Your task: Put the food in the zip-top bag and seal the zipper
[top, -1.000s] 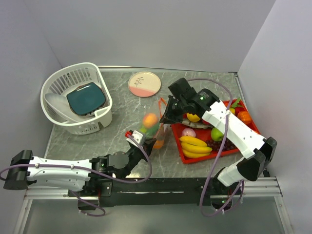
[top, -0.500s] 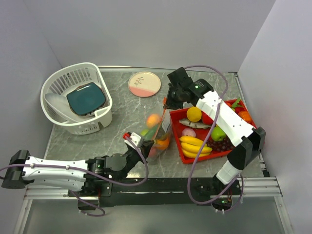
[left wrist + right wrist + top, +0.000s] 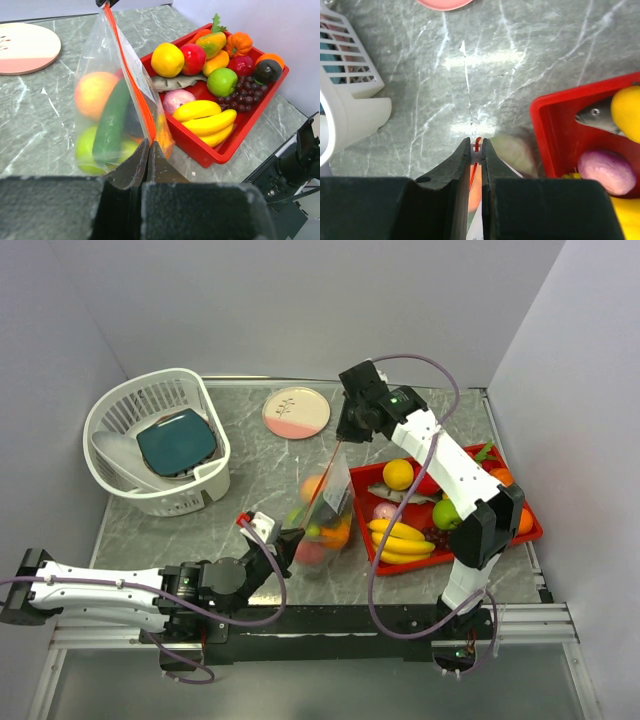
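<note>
Table (image 3: 250,490): grey marbled top, bearing everything listed below.

White lattice basket (image 3: 185,502): far left of table, well apart from the bag; teal dish (image 3: 176,440) lying inside.

Red tray (image 3: 197,150): right side of table, just beside the bag; whether touching it, cannot tell.

Zip-top bag (image 3: 100,65): clear pouch, held up between the two grippers near the table's middle, left of the tray. Lower part bulging with food: peach-coloured fruit (image 3: 92,92), long dark green vegetable (image 3: 111,122), pale green fruit (image 3: 85,147).

Pink-and-white plate (image 3: 296,412): far side of table, behind the bag.

Left gripper (image 3: 148,150): jaws pressed together on the near, lower end of the zipper.

Right gripper (image 3: 476,145): jaws narrow, pinching the far, upper end of the zipper.

Zipper (image 3: 132,82): orange-red strip, pulled into a straight slanting line from the right gripper down to the left. Sealed or not: cannot tell.

Food in the tray, unbagged: bananas (image 3: 202,117), dark grapes (image 3: 245,95), yellow-orange fruit (image 3: 167,60), red apple (image 3: 192,57), green apple (image 3: 222,81), pink fruit (image 3: 177,99), small orange pumpkin (image 3: 238,44).
</note>
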Available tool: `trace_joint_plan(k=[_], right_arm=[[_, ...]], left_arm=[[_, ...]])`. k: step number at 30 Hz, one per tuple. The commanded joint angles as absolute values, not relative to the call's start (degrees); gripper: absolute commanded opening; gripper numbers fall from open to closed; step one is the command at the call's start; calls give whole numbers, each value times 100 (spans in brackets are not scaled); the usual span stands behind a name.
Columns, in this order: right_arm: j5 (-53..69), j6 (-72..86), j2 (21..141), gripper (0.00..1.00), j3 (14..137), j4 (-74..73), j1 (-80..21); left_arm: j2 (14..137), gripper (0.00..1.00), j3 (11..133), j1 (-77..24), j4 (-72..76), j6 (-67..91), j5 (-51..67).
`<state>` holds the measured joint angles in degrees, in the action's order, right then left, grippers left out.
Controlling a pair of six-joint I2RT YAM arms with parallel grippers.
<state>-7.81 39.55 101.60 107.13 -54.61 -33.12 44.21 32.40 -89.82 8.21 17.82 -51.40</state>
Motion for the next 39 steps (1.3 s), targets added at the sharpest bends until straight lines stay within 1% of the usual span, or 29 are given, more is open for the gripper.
trace_joint_plan(k=[1, 6, 8, 12, 13, 14, 15, 16, 18, 19, 20, 21, 22, 23, 24, 25, 27, 30, 31, 34, 37, 39], right_arm=[[-1496, 3727, 10371, 0, 11320, -4500, -3067], [-722, 3761, 10231, 0, 11180, -4105, -3164], [-398, 3832, 10134, 0, 11162, -3947, -3357], [-220, 3788, 10116, 0, 11355, -3929, -3717], [-194, 3736, 10081, 0, 11321, -3911, -3753], [-185, 3701, 10055, 4, 11251, -3868, -3736], [-228, 3657, 10029, 9, 11032, -3850, -3701], [-246, 3604, 9985, 25, 10900, -3850, -3657], [-98, 3551, 9906, 39, 10488, -3841, -3490], [-62, 3472, 9792, 55, 10355, -3823, -3446], [-79, 3419, 9704, 63, 10223, -3754, -3428], [-175, 3358, 9607, 70, 10030, -3727, -3428], [-211, 3297, 9406, 83, 9941, -3700, -3428], [-263, 3270, 9300, 89, 9871, -3674, -3428], [-333, 3261, 9203, 96, 9774, -3683, -3428], [-456, 3226, 8985, 100, 9721, -3709, -3428], [-553, 3234, 8720, 100, 9433, -3665, -3428], [-825, 3322, 8131, 100, 8819, -3472, -3419], [-896, 3348, 7843, 100, 8668, -3437, -3428], [-1107, 3454, 7228, 100, 8000, -3226, -3436], [-1230, 3568, 6471, 100, 7139, -2875, -3428], [-1274, 3594, 5884, 100, 6499, -2576, -3428]], left_arm=[[4245, 1, 3586, -9185, 660, 1942, -5027], [4228, 1, 3770, -9185, 247, 2188, -5343], [4210, 1, 3884, -9185, 115, 2346, -5528], [4297, 2, 4183, -9185, -200, 2426, -5651], [4350, 9, 4236, -9185, -289, 2417, -5669], [4403, 15, 4315, -9185, -342, 2434, -5686], [4560, 20, 4350, -9176, -395, 2478, -5695], [4640, 37, 4394, -9158, -526, 2522, -5687], [4920, 63, 4535, -9132, -676, 2732, -5634], [5000, 87, 4579, -9088, -755, 2829, -5625], [5062, 96, 4631, -9053, -791, 2961, -5512], [5158, 99, 4667, -8983, -800, 3023, -5363], [5185, 99, 4710, -8869, -826, 3093, -5179], [5203, 97, 4798, -8572, -913, 3233, -4985], [5212, 97, 4851, -8378, -966, 3313, -4487], [5203, 97, 4904, -8019, -1028, 3409, -4291], [5072, 97, 4975, -7744, -1028, 3542, -3843], [4948, 97, 5088, -7165, -1150, 3752, -3534], [4983, 97, 5176, -6745, -1282, 3831, -3176], [5299, 97, 5501, -5954, -1748, 4043, -2438], [5703, 97, 5677, -5460, -1872, 4008, -1708], [6037, 97, 5748, -5344, -1898, 3982, -1556]])
